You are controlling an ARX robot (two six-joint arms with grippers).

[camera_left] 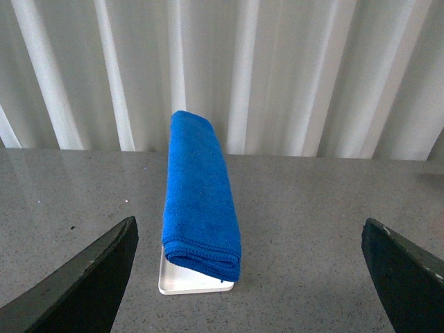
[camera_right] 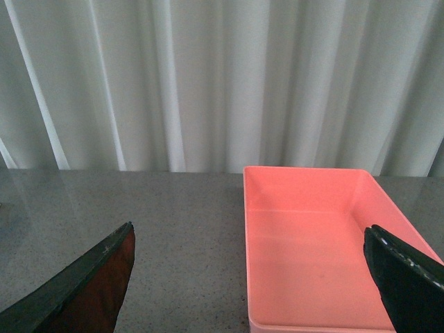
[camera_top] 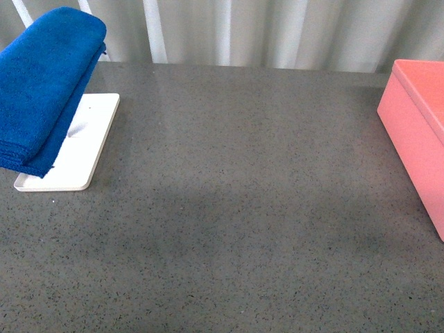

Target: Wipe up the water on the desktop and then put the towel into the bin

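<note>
The folded blue towel [camera_top: 43, 83] rests raised over a flat white tray [camera_top: 83, 152] at the far left of the speckled grey desktop [camera_top: 236, 208]. From the left wrist the towel [camera_left: 201, 201] lies ahead of my open left gripper [camera_left: 250, 277], well apart from both dark fingers [camera_left: 83, 284]. The salmon-pink bin [camera_top: 420, 125] stands at the right edge. In the right wrist view the bin [camera_right: 312, 243] is empty and lies ahead of my open right gripper [camera_right: 250, 284], one finger [camera_right: 409, 284] overlapping its near right corner. No water shows on the desktop. Neither arm appears in the front view.
White pleated curtains [camera_top: 277, 31] close off the back edge of the desktop. The white tray [camera_left: 187, 281] peeks out under the towel's near end. A faint broad shadow [camera_top: 229, 222] lies across the desktop's middle.
</note>
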